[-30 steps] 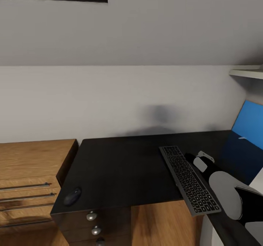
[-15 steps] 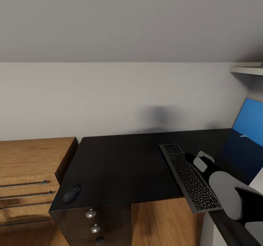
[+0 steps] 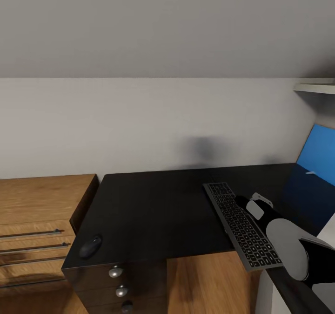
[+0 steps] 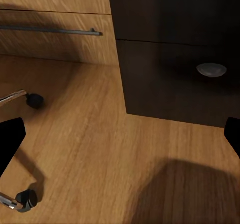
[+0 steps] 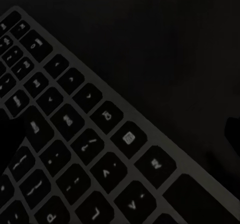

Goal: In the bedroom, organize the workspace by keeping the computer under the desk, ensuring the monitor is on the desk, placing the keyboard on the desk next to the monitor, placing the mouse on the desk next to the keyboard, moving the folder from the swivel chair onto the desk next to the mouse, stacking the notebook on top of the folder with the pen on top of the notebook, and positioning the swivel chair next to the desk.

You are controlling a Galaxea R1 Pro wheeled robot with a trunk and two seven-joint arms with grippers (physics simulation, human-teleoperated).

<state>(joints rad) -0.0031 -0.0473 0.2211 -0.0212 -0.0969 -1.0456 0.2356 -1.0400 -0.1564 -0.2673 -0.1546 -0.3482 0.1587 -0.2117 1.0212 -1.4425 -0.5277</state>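
On the desk point(image 3: 153, 207), from left to right: mouse point(image 3: 90, 247) at the 8 o'clock corner above the silver-knobbed drawer unit point(image 3: 118, 281), small, rounded, judged light and slick, best pinched across its flanks. Keyboard point(image 3: 242, 226) toward 4 o'clock, its near end jutting past the desk edge, long, thin, stiff and presumably light, best taken across one long edge near mid-length so it does not tip; right gripper point(image 3: 243, 201) rests at its right edge with jaw state impossible to tell. Left gripper's fingers point(image 4: 11, 141) spread apart, empty, over the floor.
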